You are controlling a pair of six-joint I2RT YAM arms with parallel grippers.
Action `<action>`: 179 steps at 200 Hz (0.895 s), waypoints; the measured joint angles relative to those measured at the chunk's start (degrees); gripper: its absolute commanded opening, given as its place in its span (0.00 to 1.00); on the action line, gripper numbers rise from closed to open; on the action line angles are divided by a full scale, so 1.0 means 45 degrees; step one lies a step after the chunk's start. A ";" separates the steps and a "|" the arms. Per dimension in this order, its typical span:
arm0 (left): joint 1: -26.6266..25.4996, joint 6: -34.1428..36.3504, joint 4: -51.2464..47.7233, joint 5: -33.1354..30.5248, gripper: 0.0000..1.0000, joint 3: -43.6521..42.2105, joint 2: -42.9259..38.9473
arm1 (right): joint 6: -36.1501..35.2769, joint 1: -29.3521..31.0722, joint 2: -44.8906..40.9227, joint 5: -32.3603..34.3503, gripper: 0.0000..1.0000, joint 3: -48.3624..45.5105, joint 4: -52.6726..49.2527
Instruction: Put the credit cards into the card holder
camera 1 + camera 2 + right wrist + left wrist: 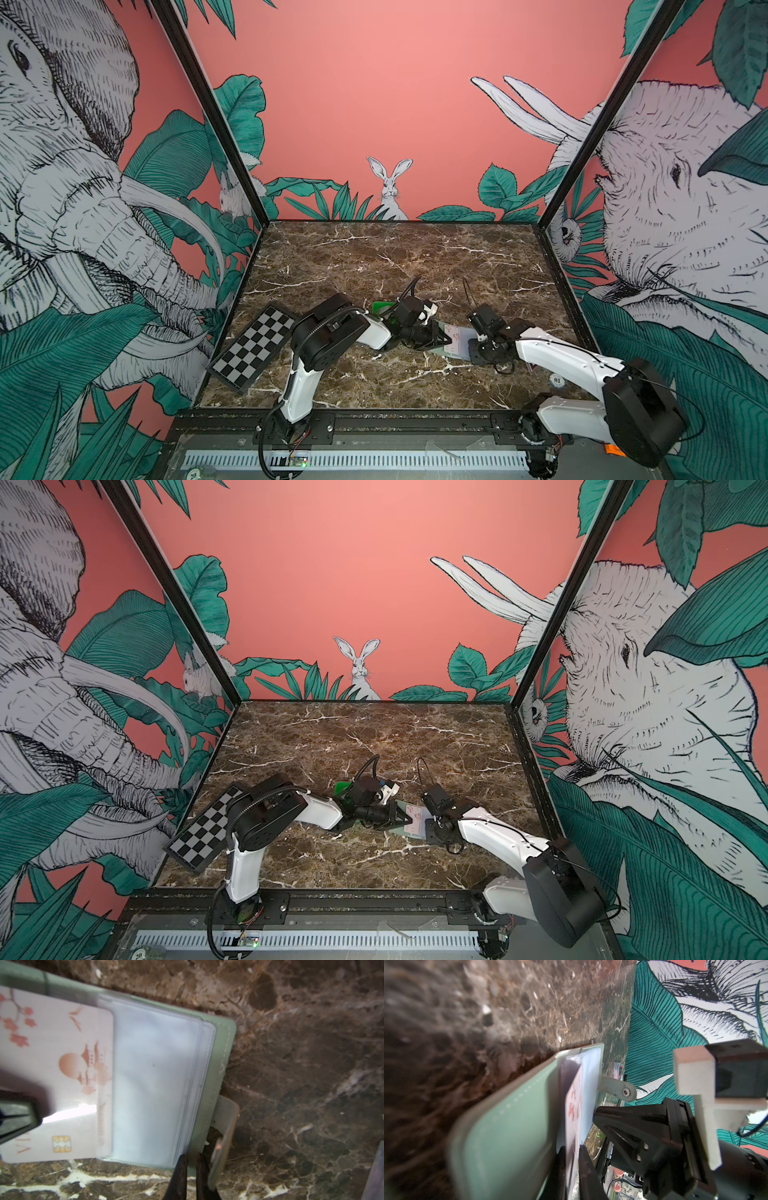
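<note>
right gripper [191, 1167]: clamped on card holder [222, 1043] edge
left gripper [572, 1149]: around card [62, 1043], grip unclear
progress: card barely in sleeve [155, 1074]

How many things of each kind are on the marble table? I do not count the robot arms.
credit card: 2 in view
card holder: 1
green tray: 1, mostly hidden by an arm
checkerboard: 1
round numbered marker: 1
Total: 6

Checkerboard [253, 347] on L edge of marble table [374, 257], green tray [382, 308] mid.
</note>
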 measured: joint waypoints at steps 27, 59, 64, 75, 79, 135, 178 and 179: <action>-0.0015 0.0306 -0.0772 -0.0087 0.19 0.0238 -0.0010 | 0.0000 0.0000 0.0000 -0.0005 0.11 0.0000 0.0000; -0.0049 0.1151 -0.2812 -0.0544 0.24 0.0908 -0.0355 | 0.0000 0.0000 0.0000 -0.0005 0.11 0.0000 0.0000; -0.0053 0.1370 -0.3327 -0.0699 0.25 0.1049 -0.0491 | 0.0000 0.0000 0.0000 -0.0005 0.11 0.0000 0.0000; -0.0063 0.1734 -0.4260 -0.0962 0.27 0.1316 -0.0690 | 0.0000 0.0000 0.0000 -0.0005 0.11 0.0000 0.0000; -0.0068 0.1855 -0.4469 -0.1020 0.28 0.1379 -0.0724 | 0.0000 0.0000 0.0000 -0.0005 0.11 0.0000 0.0000; -0.0146 0.2958 -0.6921 -0.1656 0.30 0.2249 -0.0937 | -0.0005 0.0000 0.0000 -0.0005 0.11 0.0000 0.0000; -0.0238 0.3138 -0.7271 -0.1773 0.30 0.2424 -0.0937 | 0.0000 0.0000 -0.0058 -0.0005 0.11 0.0000 0.0000; -0.0238 0.3138 -0.7276 -0.1773 0.30 0.2424 -0.0937 | -0.0005 0.0000 -0.0063 -0.0005 0.11 0.0000 0.0000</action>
